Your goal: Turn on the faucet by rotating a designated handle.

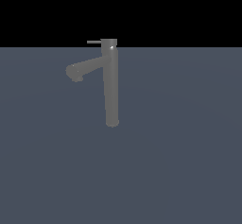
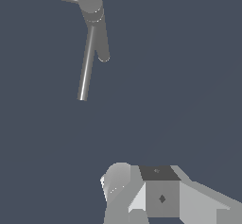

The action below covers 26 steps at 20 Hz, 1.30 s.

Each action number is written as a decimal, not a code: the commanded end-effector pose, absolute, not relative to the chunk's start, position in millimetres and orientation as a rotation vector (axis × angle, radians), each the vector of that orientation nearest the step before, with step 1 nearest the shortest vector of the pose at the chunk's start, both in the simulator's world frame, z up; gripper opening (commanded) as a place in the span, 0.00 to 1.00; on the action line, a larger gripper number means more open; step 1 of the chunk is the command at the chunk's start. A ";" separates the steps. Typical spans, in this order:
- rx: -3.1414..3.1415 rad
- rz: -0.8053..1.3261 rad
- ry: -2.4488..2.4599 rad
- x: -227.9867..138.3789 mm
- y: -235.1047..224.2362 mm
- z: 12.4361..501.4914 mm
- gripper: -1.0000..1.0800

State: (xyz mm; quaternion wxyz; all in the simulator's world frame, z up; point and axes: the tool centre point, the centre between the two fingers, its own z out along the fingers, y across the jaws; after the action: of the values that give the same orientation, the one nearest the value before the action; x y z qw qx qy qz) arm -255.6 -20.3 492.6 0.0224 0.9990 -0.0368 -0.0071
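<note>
We see faucet (image 1: 111,86) upright on grey floor (image 1: 189,161), spout toward exterior view's left. Gripper (image 2: 142,197) well apart from faucet; jaws' state we cannot tell. Handle (image 1: 93,42) juts from top cap, untouched.

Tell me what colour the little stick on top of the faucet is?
Grey. The handle matches the faucet; it shows best in the wrist view.

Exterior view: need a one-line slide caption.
Tall matte grey cylindrical faucet upright on a flat blue-grey surface, thick angled spout and thin grey rod handle both pointing toward the exterior view's left; no arm visible.
</note>
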 end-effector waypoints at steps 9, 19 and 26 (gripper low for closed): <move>3.089 -0.019 -0.133 -243.5 -20.5 492.1 0.00; 3.078 -0.012 -0.175 -187.9 -10.4 480.2 0.00; 3.073 -0.006 -0.214 -128.6 3.6 457.7 0.00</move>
State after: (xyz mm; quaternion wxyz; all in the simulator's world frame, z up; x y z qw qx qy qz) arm -141.8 0.2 463.5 0.0308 0.9973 -0.0666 -0.0024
